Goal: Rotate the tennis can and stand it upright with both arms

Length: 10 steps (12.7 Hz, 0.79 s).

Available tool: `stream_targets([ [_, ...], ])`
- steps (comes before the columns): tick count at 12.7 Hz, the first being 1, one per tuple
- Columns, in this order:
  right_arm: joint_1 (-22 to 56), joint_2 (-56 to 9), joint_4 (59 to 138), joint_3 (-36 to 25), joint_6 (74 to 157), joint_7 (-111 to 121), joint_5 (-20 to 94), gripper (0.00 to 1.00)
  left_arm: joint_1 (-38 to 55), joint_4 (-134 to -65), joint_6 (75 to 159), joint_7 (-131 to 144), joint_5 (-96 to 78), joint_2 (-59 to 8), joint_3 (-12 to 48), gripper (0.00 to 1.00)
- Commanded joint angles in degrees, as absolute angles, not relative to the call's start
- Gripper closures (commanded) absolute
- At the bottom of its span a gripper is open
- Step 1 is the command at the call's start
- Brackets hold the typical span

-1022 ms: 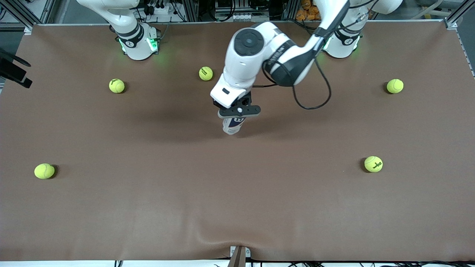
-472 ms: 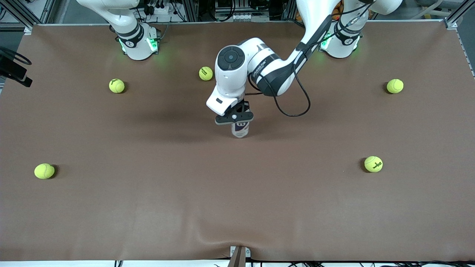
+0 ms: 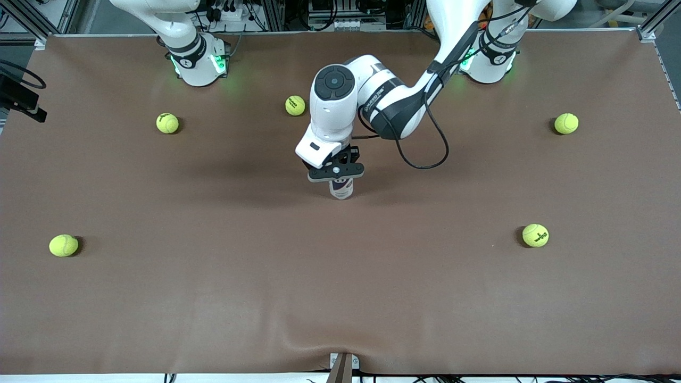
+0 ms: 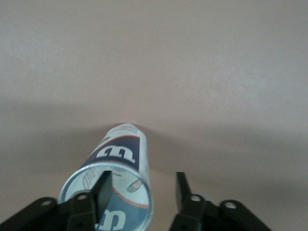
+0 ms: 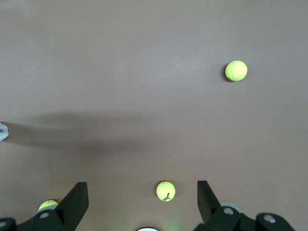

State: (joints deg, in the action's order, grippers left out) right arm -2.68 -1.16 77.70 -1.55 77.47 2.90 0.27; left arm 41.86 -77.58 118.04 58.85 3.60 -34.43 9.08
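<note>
The tennis can stands upright on the brown table near its middle, white with a dark blue logo. In the left wrist view the can shows its metallic rim from above. My left gripper hangs right over the can's top and hides most of it. In the left wrist view the left gripper is open: one finger lies across the can's mouth, the other stands apart beside the can. My right gripper is open and empty, high above the table; it shows at the left edge of the front view.
Several yellow-green tennis balls lie scattered: one near the robots' bases, one and one toward the right arm's end, one and one toward the left arm's end. The left arm's cable loops beside the can.
The left gripper brought the tilted can down and set it upright on the table. Its fingers now stand apart from the can's wall. The right arm's base has not moved.
</note>
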Motion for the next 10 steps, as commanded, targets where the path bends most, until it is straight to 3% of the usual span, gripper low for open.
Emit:
stream_targets([
  [1,-3.6,-1.2,77.7,-1.4,77.3,3.0,1.8,0.0,39.2,-77.6,115.3,59.5,4.4,-29.4,9.3,0.0],
  [10,-3.5,-1.1,77.6,-1.4,77.3,0.6,1.9,0.0,21.6,-78.0,94.0,45.8,4.5,-10.2,9.2,0.0],
])
